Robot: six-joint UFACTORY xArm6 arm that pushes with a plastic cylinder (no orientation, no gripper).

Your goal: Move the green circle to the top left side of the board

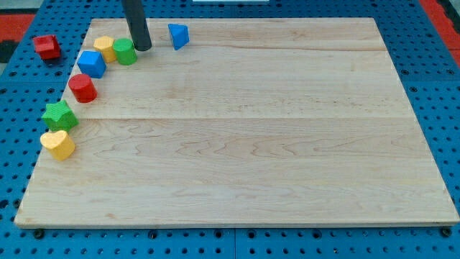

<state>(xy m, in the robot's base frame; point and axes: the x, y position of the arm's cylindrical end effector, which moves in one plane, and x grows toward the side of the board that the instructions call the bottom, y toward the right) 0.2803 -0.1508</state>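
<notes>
The green circle (125, 52) lies near the board's top left corner, touching a yellow block (105, 47) on its left. My tip (143, 47) stands just to the right of the green circle, touching it or nearly so. The dark rod rises from there out of the view's top. A blue triangle-like block (178, 35) lies to the right of the tip.
A blue block (92, 63), a red cylinder (83, 88), a green star (60, 115) and a yellow heart (58, 144) line the board's left edge. A red block (47, 47) lies off the wooden board (244, 144) on the blue pegboard.
</notes>
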